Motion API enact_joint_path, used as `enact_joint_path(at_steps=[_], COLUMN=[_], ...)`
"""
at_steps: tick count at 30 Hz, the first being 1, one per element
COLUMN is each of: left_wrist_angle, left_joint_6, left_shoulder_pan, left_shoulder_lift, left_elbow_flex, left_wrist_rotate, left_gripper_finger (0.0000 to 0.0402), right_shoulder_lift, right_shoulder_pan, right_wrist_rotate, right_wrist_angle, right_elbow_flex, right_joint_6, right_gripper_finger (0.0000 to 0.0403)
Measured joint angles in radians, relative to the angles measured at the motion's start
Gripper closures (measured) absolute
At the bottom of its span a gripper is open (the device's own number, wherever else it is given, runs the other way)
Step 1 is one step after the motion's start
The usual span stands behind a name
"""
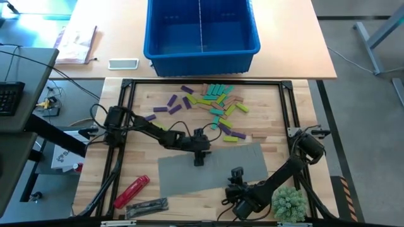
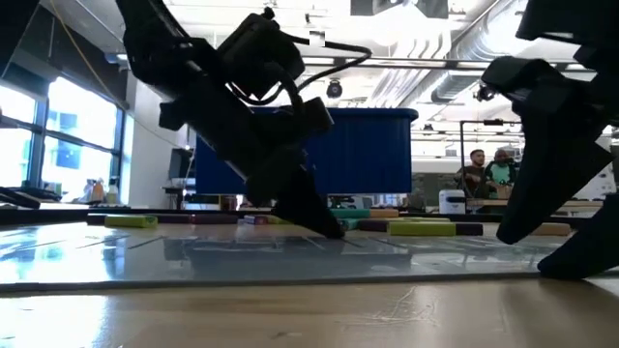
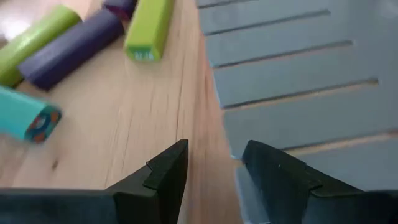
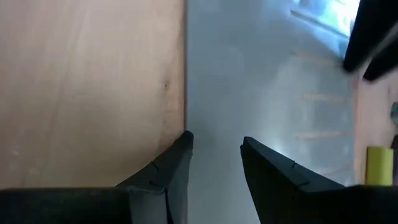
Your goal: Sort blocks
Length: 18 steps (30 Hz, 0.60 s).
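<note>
Several purple, lime, teal and tan blocks [image 1: 214, 104] lie scattered flat on the wooden table, beyond a grey mat [image 1: 214, 167]. My left gripper [image 1: 199, 157] is open and empty, low over the mat's far edge [image 3: 217, 93]; one finger is over wood, the other over the mat. A purple block [image 3: 74, 40], a lime block [image 3: 149, 28] and a teal block [image 3: 28, 118] lie ahead of it. My right gripper [image 1: 237, 180] is open and empty, astride the mat's near edge [image 4: 186, 74]. My left gripper [image 2: 329, 224] slants down, and its fingertips reach down to the mat's surface in the low view. Whether they touch the mat I cannot tell.
A blue bin [image 1: 202, 28] with a middle divider stands beyond the table frame's far bar. A red cylindrical tool [image 1: 131, 190] and a dark tool [image 1: 146, 206] lie at the near left. A green tuft [image 1: 290, 203] sits at the near right. People show far off in the room [image 2: 488, 172].
</note>
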State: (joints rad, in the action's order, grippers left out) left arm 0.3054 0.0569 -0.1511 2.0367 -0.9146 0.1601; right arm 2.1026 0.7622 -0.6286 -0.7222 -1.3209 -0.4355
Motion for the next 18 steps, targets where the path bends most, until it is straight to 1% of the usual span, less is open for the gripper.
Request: enact_joint_path(at_steps=[3, 6, 9, 15, 18], left_wrist_angle=[0.037, 0.085, 0.130, 0.143, 0.140], left_joint_6=[0.020, 0.028, 0.017, -0.040, -0.041], left_shoulder_pan=[-0.011, -0.016, -0.018, -0.014, -0.007], left_shoulder_lift=[0.030, 0.038, 0.038, 0.039, 0.039], left_elbow_flex=[0.000, 0.000, 0.007, 0.009, 0.008], left_wrist_rotate=[0.016, 0.006, -0.013, -0.010, 0.001], left_gripper_finger=[0.0243, 0.0243, 0.0243, 0.0243, 0.0243], right_shoulder_lift=[0.004, 0.009, 0.010, 0.010, 0.009], right_shoulder_pan=[0.002, -0.005, -0.010, -0.003, 0.010], right_wrist_rotate=[-0.038, -0.112, -0.146, -0.114, -0.048], right_wrist_angle=[-0.010, -0.024, -0.042, -0.074, -0.093], right_elbow_flex=[-0.021, -0.049, -0.081, -0.134, -0.155], right_joint_6=[0.075, 0.160, 0.182, 0.156, 0.172], right_gripper_finger=[0.0269, 0.0269, 0.0269, 0.0269, 0.0269])
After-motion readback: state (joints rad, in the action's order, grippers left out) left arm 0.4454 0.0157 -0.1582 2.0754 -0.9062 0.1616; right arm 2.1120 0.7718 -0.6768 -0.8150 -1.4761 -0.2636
